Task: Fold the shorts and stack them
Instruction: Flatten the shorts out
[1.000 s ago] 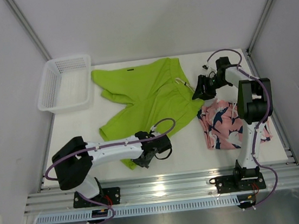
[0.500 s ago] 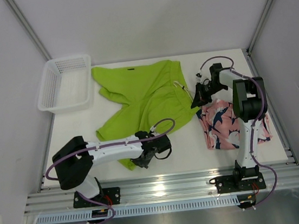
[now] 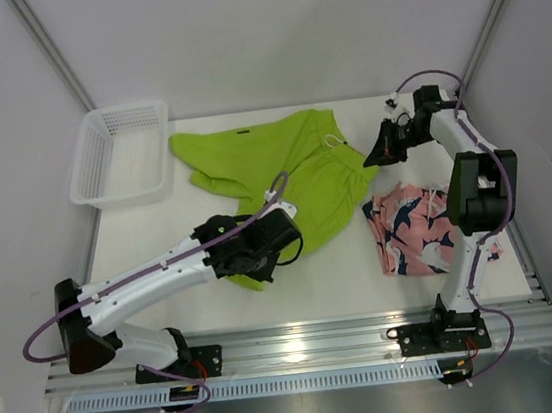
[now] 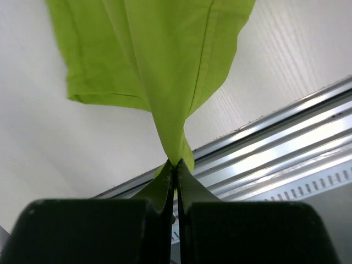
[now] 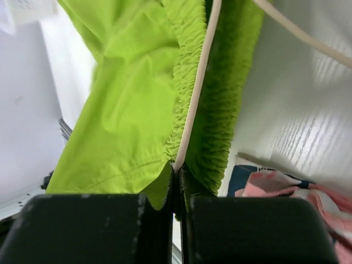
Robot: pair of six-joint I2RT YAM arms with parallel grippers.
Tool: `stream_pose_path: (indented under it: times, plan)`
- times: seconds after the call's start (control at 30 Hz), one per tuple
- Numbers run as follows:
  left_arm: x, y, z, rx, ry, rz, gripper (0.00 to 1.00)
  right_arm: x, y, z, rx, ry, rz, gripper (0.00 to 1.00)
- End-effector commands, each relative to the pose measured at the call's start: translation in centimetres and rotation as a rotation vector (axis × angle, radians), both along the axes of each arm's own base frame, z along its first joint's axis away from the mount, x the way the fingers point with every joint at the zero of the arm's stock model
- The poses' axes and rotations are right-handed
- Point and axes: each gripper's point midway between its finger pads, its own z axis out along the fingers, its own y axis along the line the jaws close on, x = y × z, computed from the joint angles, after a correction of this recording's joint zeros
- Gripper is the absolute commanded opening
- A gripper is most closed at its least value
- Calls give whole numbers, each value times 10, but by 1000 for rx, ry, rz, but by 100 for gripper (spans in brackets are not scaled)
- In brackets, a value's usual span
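Note:
The lime-green shorts (image 3: 286, 165) lie spread across the middle of the table, and both arms hold them. My left gripper (image 3: 256, 267) is shut on a leg hem, and the cloth hangs in a bunched strip from the jaws (image 4: 177, 163). My right gripper (image 3: 372, 157) is shut on the elastic waistband's right corner (image 5: 177, 169), next to the white drawstring (image 5: 197, 93). The coral-pink printed shorts (image 3: 415, 230) lie crumpled on the table's right side, beside the right arm. A corner of the pink shorts (image 5: 278, 187) shows in the right wrist view.
A white mesh basket (image 3: 118, 150) stands at the back left corner of the table (image 3: 158, 231). Aluminium rails (image 3: 303, 344) run along the near edge. White walls enclose the table on both sides and at the back.
The left arm has swung forward, carrying the green leg hem toward the middle. The right gripper has shut on the waistband and lifted it.

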Motion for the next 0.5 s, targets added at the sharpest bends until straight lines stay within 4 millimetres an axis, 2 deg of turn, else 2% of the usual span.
stream_pose_path:
  times: [0.0, 0.13, 0.17, 0.33, 0.4, 0.47]
  plan:
    - [9, 14, 45, -37, -62, 10, 0, 12, -14, 63, 76, -111, -65, 0]
    - [15, 12, 71, -112, -82, 7, 0, 19, -27, 69, 102, -103, -116, 0]
    - [19, 10, 85, -146, -101, 11, 0, 20, -29, 71, 109, -99, -124, 0]
    - [34, 15, 109, -182, -128, 33, 0, 27, -37, 95, 206, -111, -190, 0]
    - [51, 23, 112, -157, -141, 59, 0, 31, -36, 102, 225, -110, -204, 0]
    - [73, 44, 113, -95, -173, 153, 0, 36, -35, 110, 242, -103, -228, 0]
